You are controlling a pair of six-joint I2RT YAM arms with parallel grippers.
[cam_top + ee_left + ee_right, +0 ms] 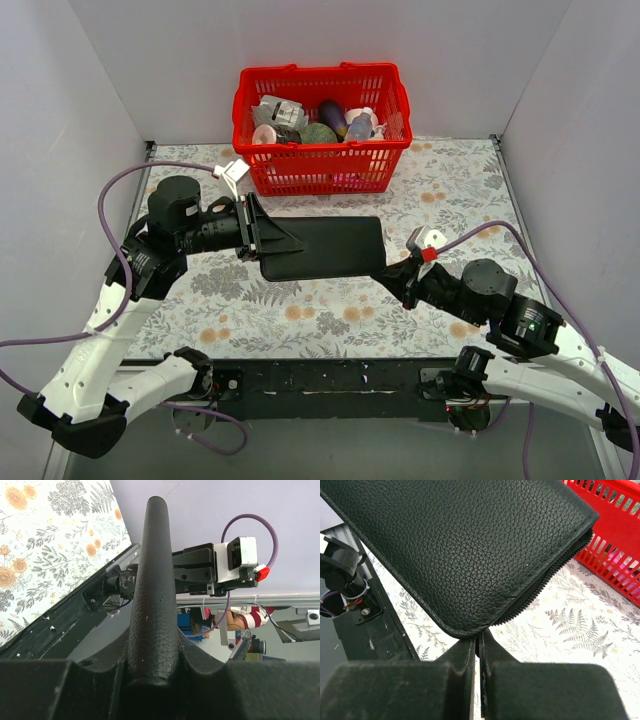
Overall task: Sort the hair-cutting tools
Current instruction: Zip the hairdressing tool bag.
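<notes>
A flat black leather case (pixel 330 247) is held off the table between both arms. My left gripper (pixel 262 240) is shut on its left edge; in the left wrist view the rounded spine (pixel 155 580) runs up from between the jaws of that gripper (pixel 155 675). My right gripper (pixel 392 275) is at the case's near right corner. In the right wrist view the right gripper (pixel 479 640) is pinched shut just under the corner of the case (pixel 465 545), where the zipper ends, with a thin dark tab between the fingers. The hair-cutting tools are out of view.
A red plastic basket (pixel 320 165) with bottles and packets stands at the back of the floral-patterned table, just behind the case. Its wall (pixel 615 530) shows to the right in the right wrist view. White walls close in the left, right and back sides.
</notes>
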